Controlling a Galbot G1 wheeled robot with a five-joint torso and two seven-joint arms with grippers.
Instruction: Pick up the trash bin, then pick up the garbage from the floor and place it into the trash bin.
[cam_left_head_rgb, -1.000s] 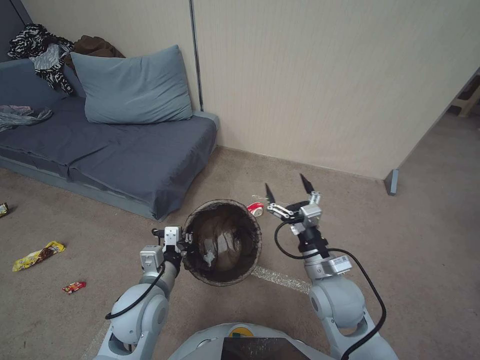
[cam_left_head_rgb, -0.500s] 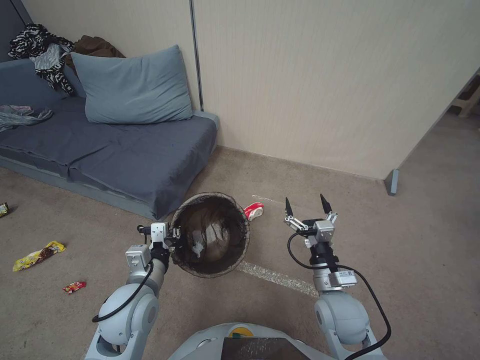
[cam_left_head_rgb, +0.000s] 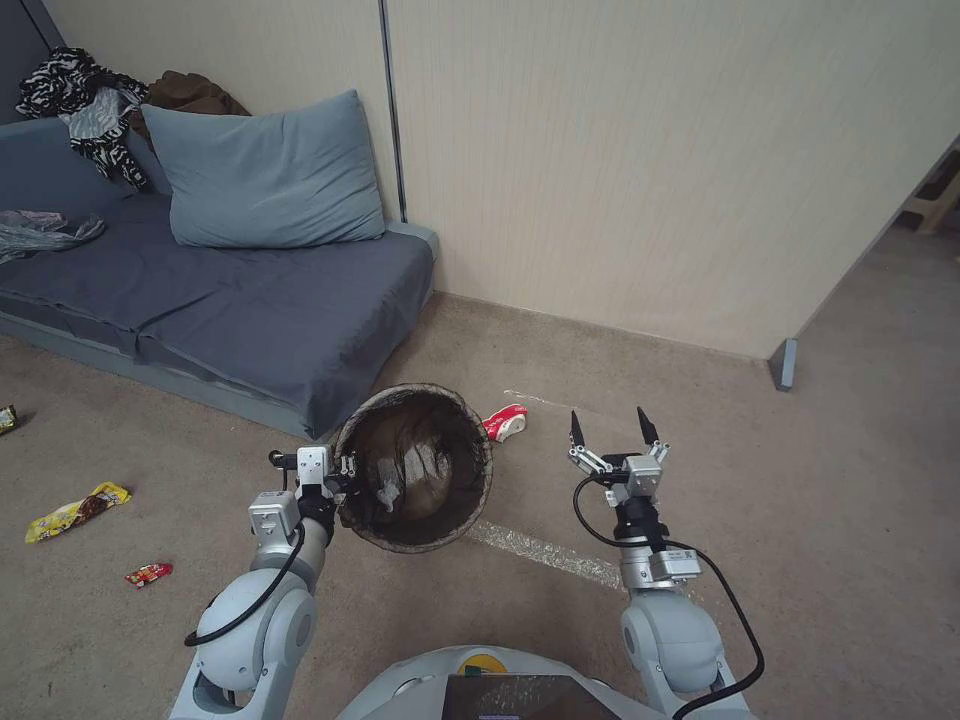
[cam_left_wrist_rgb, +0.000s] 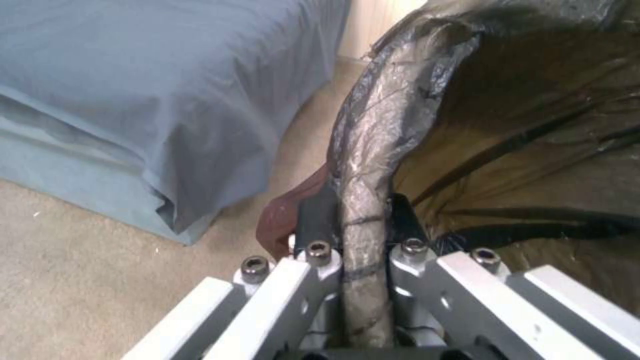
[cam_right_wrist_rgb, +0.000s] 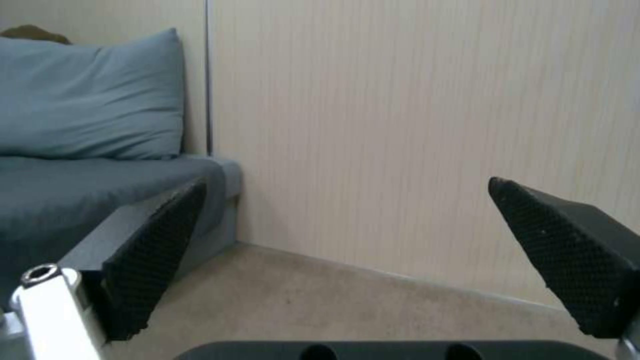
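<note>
- Head view: the left gripper (cam_left_head_rgb: 338, 478) is clamped on the rim of the bin (cam_left_head_rgb: 413, 468), which hangs off the floor just in front of the sofa (cam_left_head_rgb: 240, 310), tilted so its dark-lined mouth faces the camera
- Something pale lies inside the bin; what it is cannot be told
- Left wrist view: the two fingers (cam_left_wrist_rgb: 313, 220) pinch the liner-covered rim (cam_left_wrist_rgb: 367, 165) from both sides, one inside the bin, one outside
- Right gripper (cam_left_head_rgb: 610, 432) hovers above the carpet (cam_left_head_rgb: 820, 520) to the right of the bin, fingers spread wide with nothing between them; the right wrist view shows both black pads (cam_right_wrist_rgb: 157, 245) apart, facing the wall (cam_right_wrist_rgb: 400, 125)
- A red-and-white cup (cam_left_head_rgb: 505, 422) lies on its side on the carpet just beyond the bin, between bin and right gripper
- Far left on the carpet: a yellow wrapper (cam_left_head_rgb: 76, 511) and a small red wrapper (cam_left_head_rgb: 147, 574), well apart from both grippers
- A pillow (cam_left_head_rgb: 262, 172) leans on the sofa
</note>
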